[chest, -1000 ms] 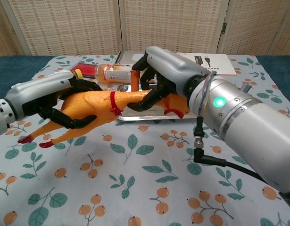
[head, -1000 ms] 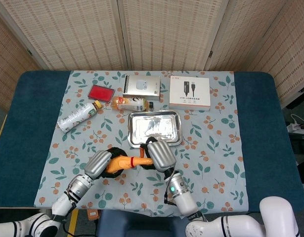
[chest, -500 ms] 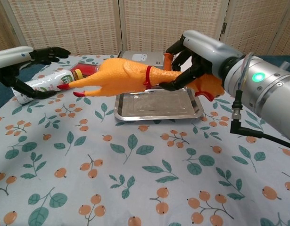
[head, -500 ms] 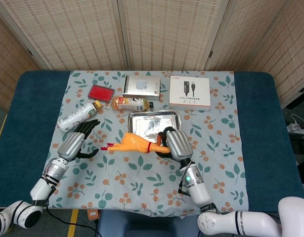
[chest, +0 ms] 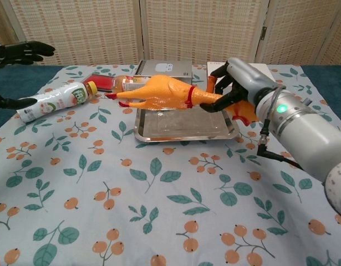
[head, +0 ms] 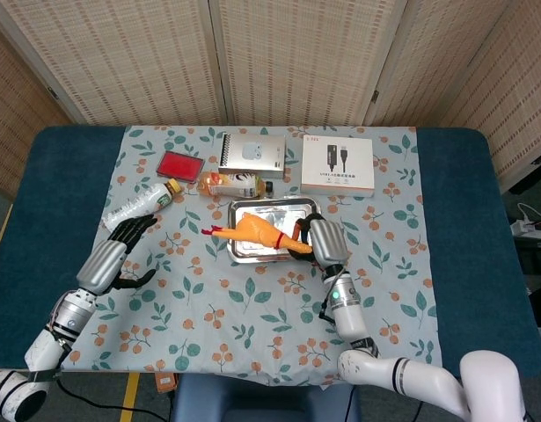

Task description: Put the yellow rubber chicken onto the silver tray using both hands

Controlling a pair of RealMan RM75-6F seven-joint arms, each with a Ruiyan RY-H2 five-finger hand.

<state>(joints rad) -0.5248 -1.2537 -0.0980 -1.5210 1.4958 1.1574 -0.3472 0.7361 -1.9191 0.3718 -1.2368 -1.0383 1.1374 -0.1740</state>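
In the head view, my right hand (head: 325, 243) grips the yellow rubber chicken (head: 252, 231) by its neck end in the middle of the frame; its long axis runs left from my hand, over the silver tray (head: 239, 211). My left hand (head: 112, 255) is at lower left, well apart, fingers spread, holding nothing.

In the chest view, the chicken (chest: 164, 92) hangs above the tray (chest: 181, 134), not yet resting on it; my right hand (chest: 237, 83) stays nearer

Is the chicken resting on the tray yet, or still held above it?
Still held above it. In the chest view the right hand grips the yellow rubber chicken at its neck, its body clear of the silver tray.
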